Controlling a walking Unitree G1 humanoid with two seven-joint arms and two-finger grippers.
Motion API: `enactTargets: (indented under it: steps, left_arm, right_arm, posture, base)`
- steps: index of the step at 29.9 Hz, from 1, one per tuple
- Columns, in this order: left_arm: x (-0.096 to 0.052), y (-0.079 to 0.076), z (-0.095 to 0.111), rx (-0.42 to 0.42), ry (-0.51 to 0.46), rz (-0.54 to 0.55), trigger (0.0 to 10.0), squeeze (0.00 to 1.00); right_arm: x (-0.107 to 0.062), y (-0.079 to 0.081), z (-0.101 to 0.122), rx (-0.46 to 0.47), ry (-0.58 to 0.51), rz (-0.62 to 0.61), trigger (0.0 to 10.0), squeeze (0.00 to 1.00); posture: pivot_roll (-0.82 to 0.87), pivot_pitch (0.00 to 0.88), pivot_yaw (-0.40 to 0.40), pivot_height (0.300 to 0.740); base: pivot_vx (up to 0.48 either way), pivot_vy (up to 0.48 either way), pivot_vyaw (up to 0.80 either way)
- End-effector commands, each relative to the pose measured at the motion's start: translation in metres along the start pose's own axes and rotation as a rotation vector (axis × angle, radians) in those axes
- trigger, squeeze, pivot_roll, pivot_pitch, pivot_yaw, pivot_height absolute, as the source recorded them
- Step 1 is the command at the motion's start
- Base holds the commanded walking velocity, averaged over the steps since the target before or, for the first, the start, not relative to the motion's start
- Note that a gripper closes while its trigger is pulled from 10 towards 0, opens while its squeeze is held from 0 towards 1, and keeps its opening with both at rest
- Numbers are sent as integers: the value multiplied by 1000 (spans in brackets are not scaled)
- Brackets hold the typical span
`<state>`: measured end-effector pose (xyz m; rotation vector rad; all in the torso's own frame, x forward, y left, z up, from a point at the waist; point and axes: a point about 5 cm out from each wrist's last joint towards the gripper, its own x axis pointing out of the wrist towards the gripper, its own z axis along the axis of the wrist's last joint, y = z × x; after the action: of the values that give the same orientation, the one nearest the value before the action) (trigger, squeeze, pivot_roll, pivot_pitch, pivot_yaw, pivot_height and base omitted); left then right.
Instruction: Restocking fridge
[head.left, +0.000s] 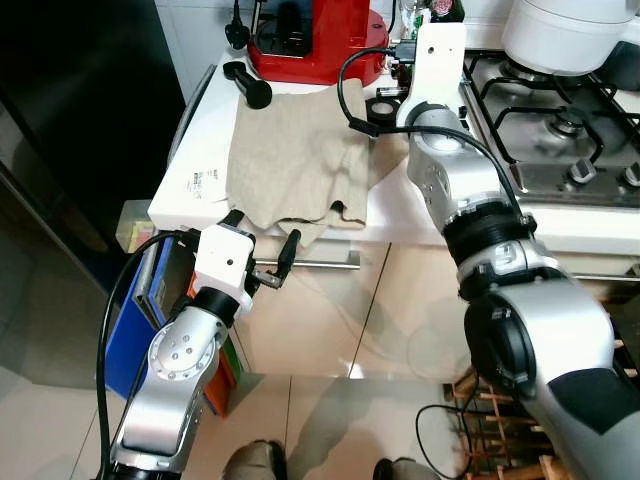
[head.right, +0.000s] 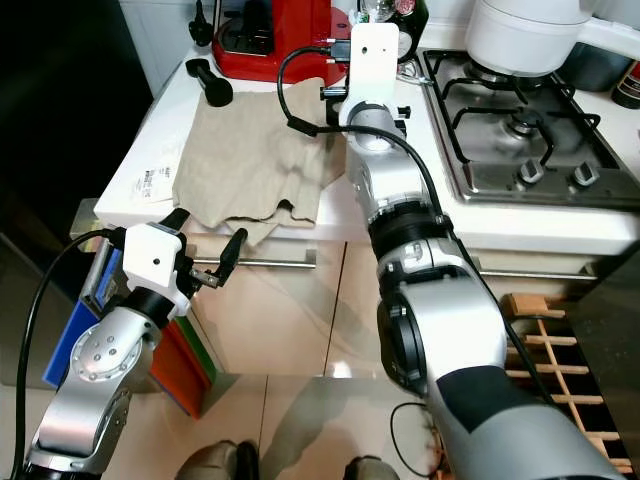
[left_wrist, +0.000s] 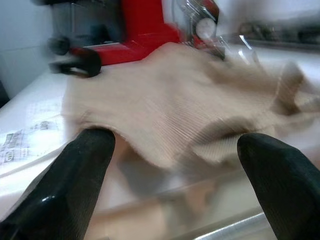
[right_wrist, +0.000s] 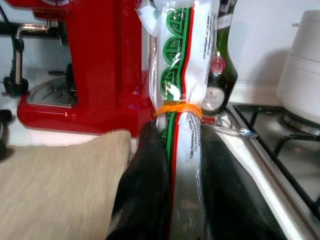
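My right gripper (right_wrist: 176, 165) is clamped on a clear printed bag (right_wrist: 182, 90) bound by an orange band, upright at the counter's back beside the red machine (right_wrist: 95, 65). My left gripper (left_wrist: 175, 165) hangs spread before the beige cloth (head.left: 295, 160).

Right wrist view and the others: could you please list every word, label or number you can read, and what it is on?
None can be read.
Bag in the right gripper: green and red print, text too small.
Bottle: label blurred.
Paper on the counter: print too small.
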<state>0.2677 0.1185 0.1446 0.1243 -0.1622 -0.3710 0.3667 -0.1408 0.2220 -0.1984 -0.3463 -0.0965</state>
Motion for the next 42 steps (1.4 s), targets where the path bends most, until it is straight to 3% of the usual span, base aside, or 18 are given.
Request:
enactTargets:
  steps: [1,2,9,14,18,24,27,30,34,42]
  left_arm:
    - [0,9,2,18,-20,30,10000,0]
    - [8,7,3,4,-31,20,10000,0]
    - [12,6,3,12,-33,6,10000,0]
    - [12,6,3,-1,-38,4,10000,0]
    - [11,6,-1,20,-25,-13,10000,0]
    - [11,11,-10,12,22,26,10000,0]
    - [10,15,-16,-46,41,55,10000,0]
    - [7,17,-19,-113,56,77,10000,0]
    - [8,15,-19,-121,56,69,10000,0]
    - [12,11,-17,-59,63,53,10000,0]
  right_arm:
    - [-48,-6,-43,-101,89,30,0,165]
    - [-100,-17,-56,-178,70,60,0,0]
    - [-96,-12,-53,-182,46,77,0,0]
    - [-111,-15,-38,-212,21,76,0,0]
    - [-118,-19,-45,-208,59,57,0,0]
    - [-124,-19,-62,-106,189,24,0,0]
    - [-126,-14,-68,-32,233,57,0,0]
    - [-130,-9,-71,98,288,89,0,0]
    - [-129,-8,-69,116,283,111,0,0]
    - [-127,-6,-69,106,287,123,0,0]
  posture:
    - [0,0,-28,740]
    - [-2,0,-24,740]
    - [-6,0,-20,740]
    - [-7,0,-24,740]
    - [-9,0,-21,740]
    - [-9,0,-14,740]
    - [-9,0,-12,740]
    - [-9,0,-13,740]
    - [-8,0,-17,740]
    - [-2,0,-15,740]
  base:
    - [0,0,0]
    - [0,0,0]
    - [0,0,0]
    - [0,0,0]
    - [0,0,0]
    - [0,0,0]
    - [0,0,0]
    - [0,0,0]
    - [0,0,0]
    - [0,0,0]
